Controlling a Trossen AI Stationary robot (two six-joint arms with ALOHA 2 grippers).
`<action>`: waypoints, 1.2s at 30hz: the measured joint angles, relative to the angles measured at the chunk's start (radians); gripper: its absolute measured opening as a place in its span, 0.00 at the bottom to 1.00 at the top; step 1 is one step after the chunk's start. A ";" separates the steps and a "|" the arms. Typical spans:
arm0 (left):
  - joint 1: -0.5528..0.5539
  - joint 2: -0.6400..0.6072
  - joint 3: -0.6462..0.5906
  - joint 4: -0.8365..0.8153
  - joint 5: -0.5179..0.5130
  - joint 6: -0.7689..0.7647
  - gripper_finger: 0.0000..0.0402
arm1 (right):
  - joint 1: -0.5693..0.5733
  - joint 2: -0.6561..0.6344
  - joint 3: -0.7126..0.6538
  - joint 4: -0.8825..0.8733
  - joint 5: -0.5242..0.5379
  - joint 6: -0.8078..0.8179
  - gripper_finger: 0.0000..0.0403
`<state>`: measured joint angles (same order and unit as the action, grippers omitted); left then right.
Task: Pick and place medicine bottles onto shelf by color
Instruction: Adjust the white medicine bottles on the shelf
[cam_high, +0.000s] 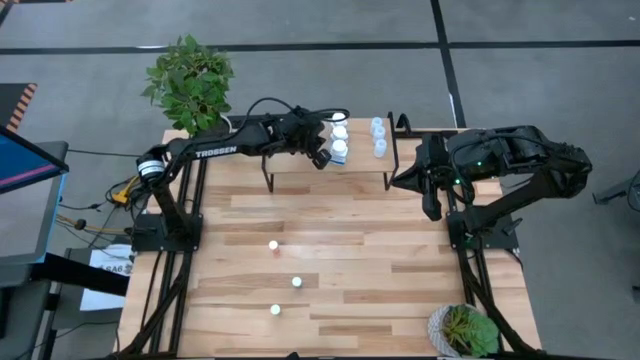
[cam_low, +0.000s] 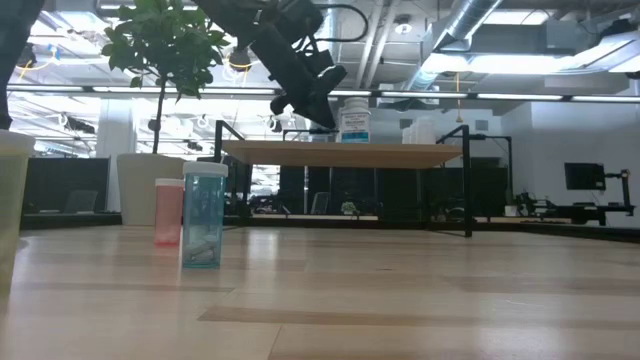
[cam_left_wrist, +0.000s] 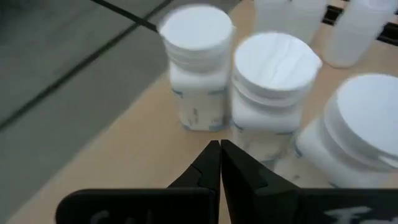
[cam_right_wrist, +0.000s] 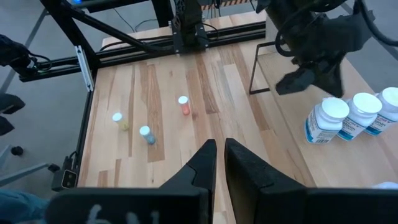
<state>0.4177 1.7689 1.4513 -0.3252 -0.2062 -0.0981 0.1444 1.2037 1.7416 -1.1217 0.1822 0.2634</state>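
The left gripper (cam_high: 322, 152) is held just above the shelf (cam_high: 300, 165) beside 3 white medicine bottles (cam_high: 339, 140), its fingers pressed together and empty. The right gripper (cam_high: 432, 205) waits at the shelf's far end, fingers nearly closed. 3 small bottles (cam_high: 273, 244) are left on the table (cam_high: 380, 280). Judged next: the left arm should be lifted straight up so the white row is not knocked.

Bottle labels (cam_left_wrist: 198, 112) blur past reading; one white bottle (cam_left_wrist: 357, 134) is cut off at the wrist view's edge.
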 joint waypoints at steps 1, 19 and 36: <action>-0.001 -0.004 0.000 -0.014 0.023 -0.012 0.00 | 0.000 0.000 0.000 0.000 0.000 0.000 0.13; -0.108 -0.017 0.114 -0.211 0.142 -0.036 0.00 | 0.000 0.000 0.000 -0.003 0.000 0.000 0.13; -0.157 -0.017 0.114 -0.144 0.228 -0.100 0.00 | 0.000 0.000 0.000 0.000 0.000 0.000 0.13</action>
<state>0.2605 1.7519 1.5652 -0.4692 0.0219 -0.1982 0.1444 1.2037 1.7416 -1.1217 0.1822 0.2635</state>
